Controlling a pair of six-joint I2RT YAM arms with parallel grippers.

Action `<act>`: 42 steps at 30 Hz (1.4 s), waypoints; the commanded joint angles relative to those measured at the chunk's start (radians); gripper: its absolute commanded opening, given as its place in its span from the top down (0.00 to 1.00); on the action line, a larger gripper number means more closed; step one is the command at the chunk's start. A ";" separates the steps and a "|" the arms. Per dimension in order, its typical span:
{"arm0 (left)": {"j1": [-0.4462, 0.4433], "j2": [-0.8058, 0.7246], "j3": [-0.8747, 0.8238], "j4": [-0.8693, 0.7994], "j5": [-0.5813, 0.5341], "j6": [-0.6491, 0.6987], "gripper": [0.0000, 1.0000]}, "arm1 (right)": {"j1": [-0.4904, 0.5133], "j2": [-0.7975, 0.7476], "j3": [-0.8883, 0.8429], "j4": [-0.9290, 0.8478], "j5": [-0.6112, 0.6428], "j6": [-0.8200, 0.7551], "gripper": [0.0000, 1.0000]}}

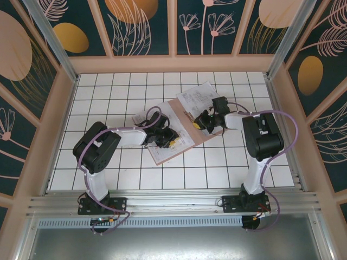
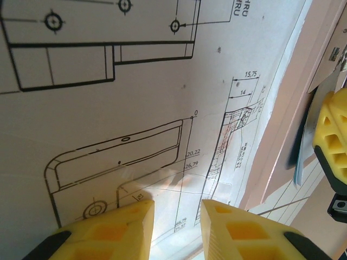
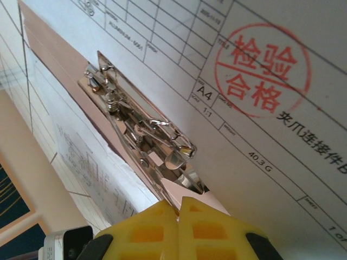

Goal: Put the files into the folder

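Note:
The pinkish-brown folder [image 1: 190,142] lies open in the middle of the tiled table, with white printed files [image 1: 174,116] on it. My left gripper [image 1: 167,138] stands part shut just over a sheet of technical drawings [image 2: 135,108]. My right gripper [image 1: 204,122] is shut [image 3: 179,205] on the near end of the folder's metal clip [image 3: 141,130]. Beside the clip lies a sheet with a red round stamp [image 3: 260,108]. A thin bluish sheet edge [image 2: 301,149] shows by the folder's pink card [image 2: 303,81].
More printed sheets stick out past the folder at the back right [image 1: 201,96]. The right gripper's yellow finger [image 2: 332,135] is close to the left gripper. Wooden walls [image 1: 59,124] ring the table.

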 commanded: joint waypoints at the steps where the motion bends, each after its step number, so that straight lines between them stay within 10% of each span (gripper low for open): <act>1: -0.004 0.009 -0.041 -0.122 -0.039 -0.003 0.69 | -0.027 0.078 -0.016 -0.183 0.219 -0.013 1.00; 42: 0.011 0.016 -0.027 -0.118 -0.028 0.009 0.70 | 0.022 0.161 0.049 -0.335 0.223 0.008 1.00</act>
